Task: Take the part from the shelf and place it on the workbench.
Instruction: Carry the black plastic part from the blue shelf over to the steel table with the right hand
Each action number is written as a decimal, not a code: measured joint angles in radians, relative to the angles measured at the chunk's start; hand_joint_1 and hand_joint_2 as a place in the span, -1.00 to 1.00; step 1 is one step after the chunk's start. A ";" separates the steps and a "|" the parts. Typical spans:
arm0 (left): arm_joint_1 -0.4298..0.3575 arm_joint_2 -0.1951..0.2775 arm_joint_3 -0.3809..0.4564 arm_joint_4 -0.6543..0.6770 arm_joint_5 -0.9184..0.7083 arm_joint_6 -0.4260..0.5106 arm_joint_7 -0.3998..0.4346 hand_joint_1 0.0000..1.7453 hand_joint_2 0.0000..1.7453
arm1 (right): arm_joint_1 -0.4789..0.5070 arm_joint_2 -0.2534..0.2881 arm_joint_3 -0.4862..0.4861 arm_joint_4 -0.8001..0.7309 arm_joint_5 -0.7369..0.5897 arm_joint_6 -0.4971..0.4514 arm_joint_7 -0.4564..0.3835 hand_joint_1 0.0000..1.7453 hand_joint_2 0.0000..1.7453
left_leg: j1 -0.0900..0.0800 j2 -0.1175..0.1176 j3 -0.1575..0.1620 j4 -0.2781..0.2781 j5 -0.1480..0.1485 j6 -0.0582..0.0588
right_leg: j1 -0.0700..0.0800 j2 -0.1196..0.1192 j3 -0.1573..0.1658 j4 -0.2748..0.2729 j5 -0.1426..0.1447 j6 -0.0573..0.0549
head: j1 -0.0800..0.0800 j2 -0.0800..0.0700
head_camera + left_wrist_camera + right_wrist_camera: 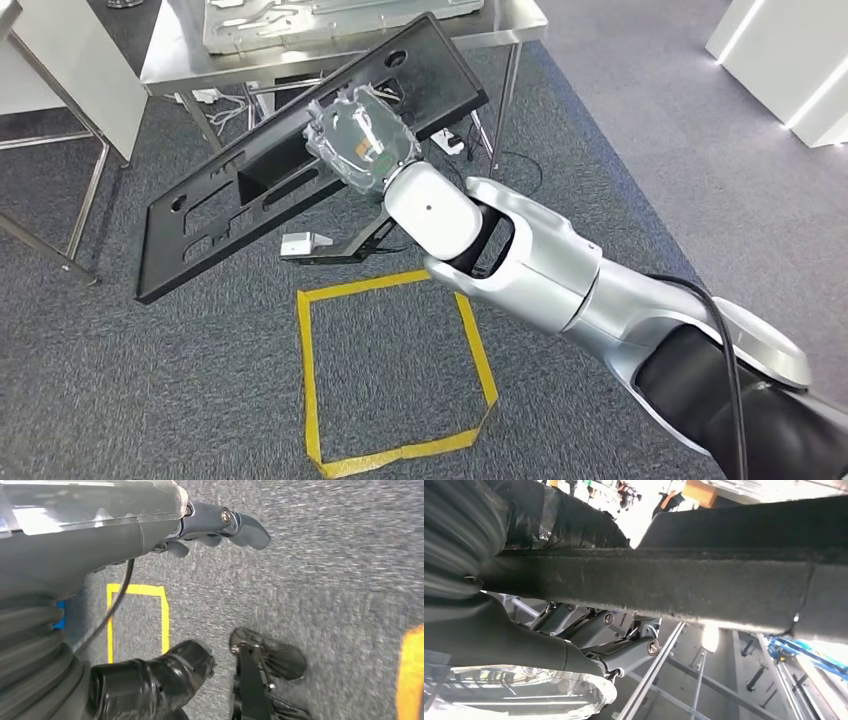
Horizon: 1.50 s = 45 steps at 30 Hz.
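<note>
The right robot hand (362,140), wrapped in clear plastic, grips the black part (300,160), a long flat panel with cut-outs. In the right wrist view its fingers (624,647) are curled under the panel's edge (664,580). The part is held tilted in the air above the grey carpet floor (200,380), its far right end near the front edge of the metal desk (180,55). A yellow tape square (390,370) marks the floor below. The left robot hand (215,527) hangs over the carpet, holding nothing, fingers slightly curled and apart.
</note>
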 joint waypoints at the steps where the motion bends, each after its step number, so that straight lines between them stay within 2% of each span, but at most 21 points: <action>1: -0.001 0.000 0.000 0.000 0.000 0.000 0.000 -1.00 1.00 | -0.001 0.000 0.000 0.000 0.000 0.000 0.000 1.00 1.00 | 0.001 0.000 -0.031 0.056 -0.021 -0.004 | 0.001 0.000 0.004 0.000 -0.004 -0.003 | -0.001 0.000; 3: -0.003 0.000 0.000 0.000 0.000 0.000 0.000 -1.00 1.00 | 0.001 0.000 0.002 0.000 0.000 0.001 -0.001 1.00 1.00 | 0.003 0.000 -0.110 0.175 -0.058 -0.010 | 0.004 0.000 0.011 0.003 -0.015 -0.008 | -0.002 0.000; 5: 0.000 0.001 0.000 0.000 -0.001 0.000 0.000 -1.00 1.00 | 0.006 0.000 0.005 0.001 0.000 0.002 -0.002 1.00 1.00 | 0.004 0.000 -0.148 0.198 -0.036 -0.011 | 0.007 0.002 0.022 0.009 -0.029 -0.008 | -0.002 0.000; 7: 0.005 0.001 0.000 0.000 -0.001 0.000 0.001 -1.00 1.00 | 0.008 0.000 0.007 0.002 -0.001 0.003 -0.002 1.00 1.00 | 0.004 0.000 -0.115 0.084 0.049 -0.007 | 0.008 0.004 0.039 0.014 -0.044 -0.006 | -0.002 0.000; 9: 0.003 0.001 -0.001 0.000 -0.001 0.000 0.002 -1.00 1.00 | 0.007 0.000 0.007 0.003 -0.002 0.003 -0.002 1.00 1.00 | -0.003 0.000 -0.077 -0.023 0.096 0.001 | 0.008 0.004 0.048 0.013 -0.052 -0.001 | 0.000 0.000; 12: -0.001 0.002 -0.003 0.000 -0.001 0.000 0.003 -1.00 1.00 | 0.007 0.000 0.008 0.004 -0.003 0.002 -0.002 1.00 1.00 | -0.014 -0.001 -0.064 -0.053 0.100 0.020 | 0.005 0.004 0.049 0.007 -0.056 0.014 | -0.001 0.000; 14: 0.001 0.002 -0.004 0.000 0.000 0.000 0.004 -1.00 1.00 | 0.007 -0.001 0.008 0.005 -0.003 0.002 -0.003 1.00 1.00 | -0.008 0.001 -0.050 -0.065 0.106 0.030 | 0.006 0.004 0.045 0.021 -0.068 0.025 | 0.001 0.000; 16: 0.002 0.002 -0.004 0.000 0.000 0.000 0.004 -1.00 1.00 | 0.005 -0.001 0.008 0.005 -0.003 0.002 -0.003 1.00 1.00 | -0.003 0.004 -0.035 -0.075 0.104 0.039 | 0.005 0.003 0.002 0.105 -0.106 0.034 | 0.002 0.000; 18: 0.001 0.002 -0.005 0.000 0.000 0.000 0.004 -1.00 1.00 | 0.008 -0.002 0.009 0.006 -0.004 0.002 -0.004 1.00 1.00 | -0.003 0.004 -0.026 -0.075 0.095 0.045 | 0.000 0.002 -0.077 0.237 -0.149 0.041 | 0.003 0.000; 20: 0.001 0.002 -0.006 0.000 -0.001 0.000 0.004 -1.00 1.00 | 0.013 -0.004 0.010 0.008 -0.004 0.003 -0.004 1.00 1.00 | -0.002 0.002 -0.012 -0.073 0.082 0.045 | -0.007 0.001 -0.120 0.282 -0.132 0.046 | 0.003 0.000; 22: 0.002 0.002 -0.008 0.000 -0.002 -0.001 0.005 -1.00 1.00 | 0.015 -0.006 0.011 0.010 -0.004 0.003 -0.005 1.00 1.00 | 0.001 -0.001 0.007 -0.068 0.064 0.039 | -0.013 -0.001 -0.089 0.185 -0.050 0.051 | 0.003 0.000; 24: 0.004 0.002 -0.010 0.000 -0.003 0.000 0.007 -1.00 1.00 | 0.013 -0.007 0.011 0.010 -0.004 0.003 -0.005 1.00 1.00 | 0.000 -0.003 0.017 -0.059 0.044 0.026 | -0.014 -0.003 -0.036 0.071 -0.001 0.050 | 0.003 0.000; 28: -0.001 0.002 -0.015 0.000 -0.006 0.000 0.011 -1.00 1.00 | 0.012 -0.009 0.011 0.010 -0.008 0.005 -0.005 1.00 1.00 | 0.001 -0.002 0.022 -0.059 0.027 0.005 | -0.009 0.002 -0.007 0.020 -0.014 0.028 | 0.002 0.000; 30: -0.001 0.000 -0.016 0.000 -0.005 0.000 0.013 -1.00 1.00 | 0.011 -0.010 0.011 0.010 -0.012 0.006 -0.005 1.00 1.00 | 0.004 -0.001 0.009 -0.023 0.007 -0.004 | -0.011 0.004 0.006 0.012 -0.019 0.017 | 0.001 0.000; 33: -0.003 0.000 -0.019 0.000 -0.002 0.000 0.015 -1.00 1.00 | 0.014 -0.010 0.011 0.011 -0.020 0.007 -0.004 1.00 1.00 | 0.006 0.000 -0.100 0.160 -0.049 -0.014 | -0.009 0.007 0.025 0.009 -0.034 0.006 | -0.001 0.000; 35: -0.001 0.000 -0.020 0.000 0.000 0.000 0.015 -1.00 1.00 | 0.019 -0.010 0.011 0.014 -0.027 0.007 -0.002 1.00 1.00 | 0.006 0.000 -0.158 0.220 -0.033 -0.017 | -0.008 0.016 0.040 0.010 -0.046 0.006 | 0.000 0.000; 36: 0.001 0.000 -0.020 0.000 0.001 0.000 0.015 -1.00 1.00 | 0.021 -0.010 0.011 0.015 -0.032 0.007 -0.001 1.00 1.00 | 0.006 -0.001 -0.161 0.195 0.002 -0.015 | -0.008 0.023 0.049 0.010 -0.052 0.007 | -0.001 0.000; 39: 0.008 0.002 -0.020 0.001 0.002 0.000 0.015 -1.00 1.00 | 0.020 -0.008 0.011 0.018 -0.044 0.008 0.004 1.00 1.00 | 0.007 -0.035 -0.105 0.017 0.123 -0.006 | -0.010 0.048 0.073 0.008 -0.070 0.013 | 0.001 0.000; 41: 0.007 0.003 -0.021 0.001 0.002 0.000 0.015 -1.00 1.00 | 0.018 -0.006 0.011 0.021 -0.049 0.009 0.005 1.00 1.00 | 0.004 -0.054 -0.079 -0.036 0.127 0.001 | -0.015 0.065 0.072 0.004 -0.073 0.023 | 0.002 0.000; 43: 0.002 0.003 -0.021 0.001 0.002 0.000 0.015 -1.00 1.00 | 0.018 -0.004 0.011 0.023 -0.051 0.009 0.004 1.00 1.00 | 0.003 -0.042 -0.067 -0.056 0.118 0.009 | -0.017 0.077 0.069 0.000 -0.074 0.035 | 0.001 0.000; 45: 0.000 0.003 -0.021 0.001 0.002 0.000 0.014 -1.00 1.00 | 0.017 -0.005 0.011 0.025 -0.050 0.009 0.003 1.00 1.00 | 0.006 -0.028 -0.048 -0.073 0.116 0.019 | -0.012 0.054 0.059 0.024 -0.087 0.044 | 0.004 0.000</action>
